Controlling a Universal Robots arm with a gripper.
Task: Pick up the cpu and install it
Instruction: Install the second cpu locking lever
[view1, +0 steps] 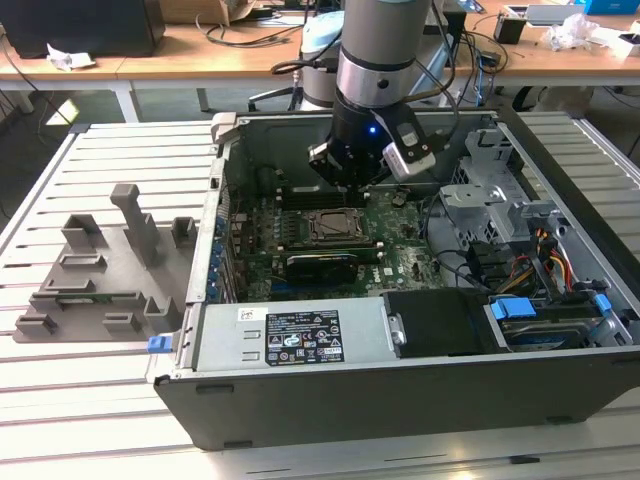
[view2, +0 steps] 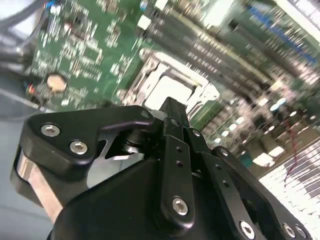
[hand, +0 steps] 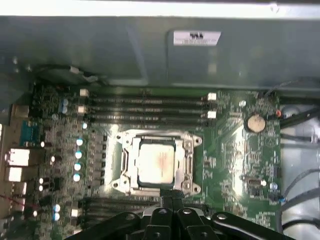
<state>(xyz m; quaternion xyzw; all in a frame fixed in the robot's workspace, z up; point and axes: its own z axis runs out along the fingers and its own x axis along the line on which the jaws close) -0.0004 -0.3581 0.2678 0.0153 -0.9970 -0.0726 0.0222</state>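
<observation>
Inside the opened computer case (view1: 330, 400), poised above the motherboard (hand: 235, 150): gripper (hand: 169, 196), jaws pressed together and holding nothing. Just beyond the fingertips (view2: 172, 107), seated flat in the metal socket frame (hand: 187, 160): the cpu (hand: 157, 161), silver top plate facing up. Off beside the case, a grey holder tray (view1: 95, 285).

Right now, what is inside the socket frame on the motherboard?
The cpu sits flat inside the metal socket frame, silver top up, in the first wrist view. The gripper hangs above the board, holding nothing visible. The chip covers the socket contacts beneath it.
</observation>
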